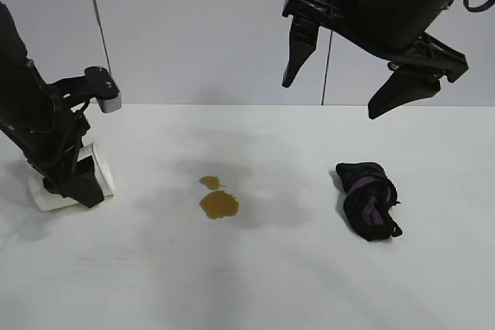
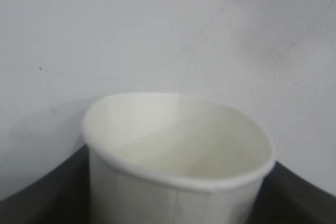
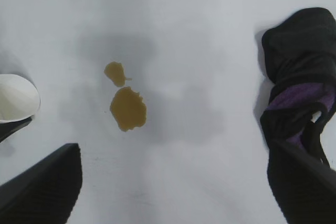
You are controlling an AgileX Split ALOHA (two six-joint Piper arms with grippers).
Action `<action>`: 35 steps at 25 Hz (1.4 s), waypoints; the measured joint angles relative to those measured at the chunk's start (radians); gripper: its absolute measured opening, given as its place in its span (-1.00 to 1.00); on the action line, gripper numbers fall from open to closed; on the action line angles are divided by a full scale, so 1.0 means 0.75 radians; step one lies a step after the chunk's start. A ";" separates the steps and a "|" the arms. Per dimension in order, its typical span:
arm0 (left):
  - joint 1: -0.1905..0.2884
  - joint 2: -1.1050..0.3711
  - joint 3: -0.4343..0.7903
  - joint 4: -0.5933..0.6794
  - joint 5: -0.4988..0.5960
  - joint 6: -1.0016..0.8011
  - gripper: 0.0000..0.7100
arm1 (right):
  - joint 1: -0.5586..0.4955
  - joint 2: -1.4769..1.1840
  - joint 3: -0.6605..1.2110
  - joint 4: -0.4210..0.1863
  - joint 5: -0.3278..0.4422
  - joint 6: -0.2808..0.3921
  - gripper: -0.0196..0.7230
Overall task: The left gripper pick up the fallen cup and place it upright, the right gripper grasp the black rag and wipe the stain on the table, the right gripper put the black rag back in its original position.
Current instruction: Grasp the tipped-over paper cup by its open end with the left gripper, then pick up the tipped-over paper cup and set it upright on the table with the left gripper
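The white paper cup (image 1: 46, 195) lies on its side at the left of the table (image 1: 271, 276). My left gripper (image 1: 77, 181) is down over it. In the left wrist view the cup (image 2: 176, 187) fills the space between the black fingers (image 2: 42, 192), which press on both walls, and its rim is slightly oval. The brown stain (image 1: 218, 203) sits mid-table, a larger patch with a smaller spot. The black rag (image 1: 370, 199) with purple folds lies to the right. My right gripper (image 1: 330, 100) hangs open high above the table, between stain (image 3: 127, 108) and rag (image 3: 299, 77).
A pale wall with dark vertical seams (image 1: 97, 28) rises behind the table. White tabletop lies between the cup, the stain and the rag, and in front of them. The cup's rim (image 3: 16, 98) shows at the edge of the right wrist view.
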 joint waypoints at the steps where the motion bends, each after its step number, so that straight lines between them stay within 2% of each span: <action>1: 0.008 -0.036 0.000 -0.084 0.033 0.070 0.29 | 0.000 0.000 0.000 0.000 0.000 -0.001 0.83; 3: 0.029 -0.087 0.011 -0.262 0.095 0.216 0.29 | 0.000 0.000 0.000 0.000 0.000 -0.003 0.83; 6: 0.097 -0.148 0.073 -0.585 0.197 0.458 0.29 | 0.000 0.000 0.000 0.000 0.000 -0.004 0.83; 10: 0.198 -0.161 0.237 -1.074 0.367 0.820 0.29 | 0.000 0.000 0.000 0.000 0.000 -0.004 0.83; 13: 0.213 -0.161 0.384 -1.352 0.462 1.170 0.29 | 0.000 0.000 0.000 -0.001 -0.001 -0.004 0.83; 18: 0.213 -0.153 0.504 -1.420 0.614 1.478 0.29 | 0.000 0.000 0.000 -0.003 -0.003 -0.007 0.83; 20: 0.213 -0.103 0.511 -1.430 0.724 1.572 0.29 | 0.000 0.000 0.000 -0.005 -0.003 -0.009 0.83; 22: 0.213 -0.022 0.511 -1.435 0.772 1.642 0.29 | 0.000 0.000 0.000 -0.006 -0.001 -0.009 0.83; 28: 0.212 0.182 0.511 -1.440 0.772 1.739 0.29 | 0.000 0.000 0.000 -0.027 0.008 -0.009 0.83; 35: 0.202 0.193 0.466 -1.449 0.769 1.846 0.28 | 0.000 0.000 0.000 -0.054 0.009 -0.009 0.83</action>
